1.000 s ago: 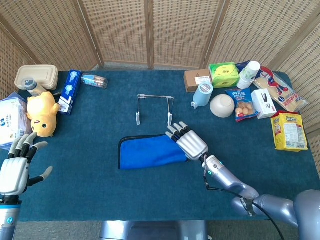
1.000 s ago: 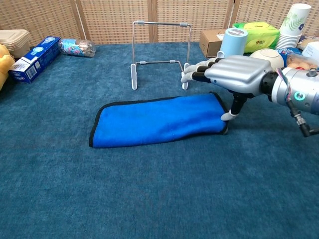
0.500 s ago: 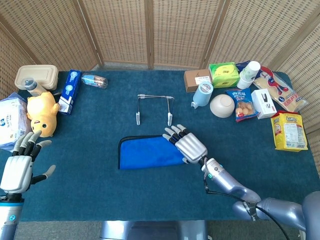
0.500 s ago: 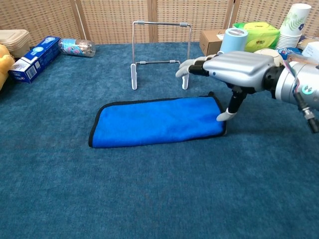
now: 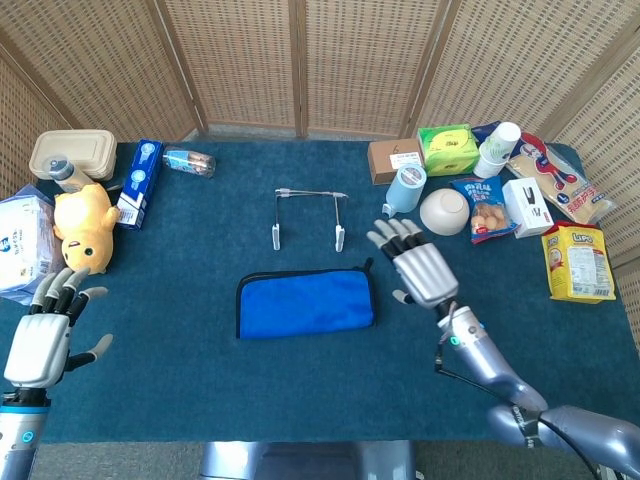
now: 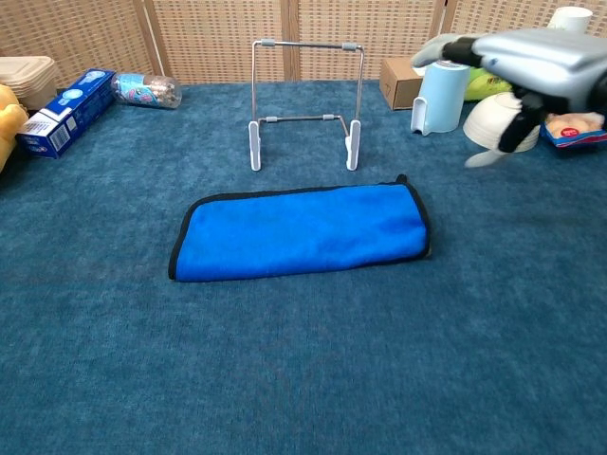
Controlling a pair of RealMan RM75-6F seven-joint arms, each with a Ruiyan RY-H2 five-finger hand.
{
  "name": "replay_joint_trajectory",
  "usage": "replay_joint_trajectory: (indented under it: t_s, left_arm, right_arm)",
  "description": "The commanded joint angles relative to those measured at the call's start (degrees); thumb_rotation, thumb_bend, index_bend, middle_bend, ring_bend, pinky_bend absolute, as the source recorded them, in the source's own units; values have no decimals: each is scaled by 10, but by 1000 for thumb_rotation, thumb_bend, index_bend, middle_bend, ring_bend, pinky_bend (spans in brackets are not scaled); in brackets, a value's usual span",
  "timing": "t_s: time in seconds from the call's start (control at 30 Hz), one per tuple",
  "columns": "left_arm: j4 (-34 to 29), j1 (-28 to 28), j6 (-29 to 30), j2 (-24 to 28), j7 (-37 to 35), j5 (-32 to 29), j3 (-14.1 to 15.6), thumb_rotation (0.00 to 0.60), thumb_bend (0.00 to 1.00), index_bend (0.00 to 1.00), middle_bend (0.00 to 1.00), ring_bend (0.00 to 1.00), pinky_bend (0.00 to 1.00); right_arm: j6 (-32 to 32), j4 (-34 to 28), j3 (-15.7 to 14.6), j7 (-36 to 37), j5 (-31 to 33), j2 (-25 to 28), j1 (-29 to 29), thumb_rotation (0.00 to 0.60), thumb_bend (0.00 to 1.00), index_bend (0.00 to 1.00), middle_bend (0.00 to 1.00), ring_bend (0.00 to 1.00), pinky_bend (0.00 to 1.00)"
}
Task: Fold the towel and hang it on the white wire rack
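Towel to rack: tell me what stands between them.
Nothing visible does. The folded blue towel lies flat just in front of the white wire rack, with only bare table cloth between them.

Bare surface point(image 5: 300, 385) runs along the near edge. Boxes and snacks point(image 5: 505, 195) crowd the far right corner; the wire rack point(image 5: 307, 215) stands mid-surface.

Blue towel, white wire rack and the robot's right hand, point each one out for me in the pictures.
blue towel point(image 6: 302, 231), chest view, middle of the folded cloth.
white wire rack point(image 6: 306, 44), chest view, middle of its top bar.
right hand point(image 5: 422, 268), head view, back of the hand.
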Motion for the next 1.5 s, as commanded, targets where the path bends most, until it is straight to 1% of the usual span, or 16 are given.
replay_joint_trajectory:
  t_s: [0.03,0.2,0.5,0.8,1.0,1.13,1.5]
  left_arm:
    - [8,0,-5,-1,8,1,5,600,331,284,127,0,0]
    - [30,-7,-21,-3,11,5,12,600,331,293,139,0,0]
    - [64,-22,-35,-12,16,11,8,600,331,300,154,0,0]
    - [86,-22,-31,-24,18,8,9,600,332,299,164,2,0]
    - [88,-28,-33,-35,7,0,0,600,331,301,180,10,0]
    - [88,-45,-53,-43,7,-2,-7,600,332,306,185,25,0]
    - [69,-122,-148,-64,14,-8,-27,600,330,310,193,44,0]
  right_arm:
    - [22,-12,-2,9,10,16,-24,600,116,0,1,0,0]
    - [57,-34,-14,18,14,42,-64,600,125,0,5,0,0]
    - [94,-61,-37,17,9,88,-118,600,124,0,7,0,0]
    - [129,-67,-48,31,15,102,-168,600,125,0,14,0,0]
    - [145,-68,-55,48,13,104,-198,600,124,0,15,0,0]
    - [153,-68,-56,55,8,105,-210,600,125,0,15,0,0]
    - [168,-74,-53,62,-5,111,-234,600,126,0,15,0,0]
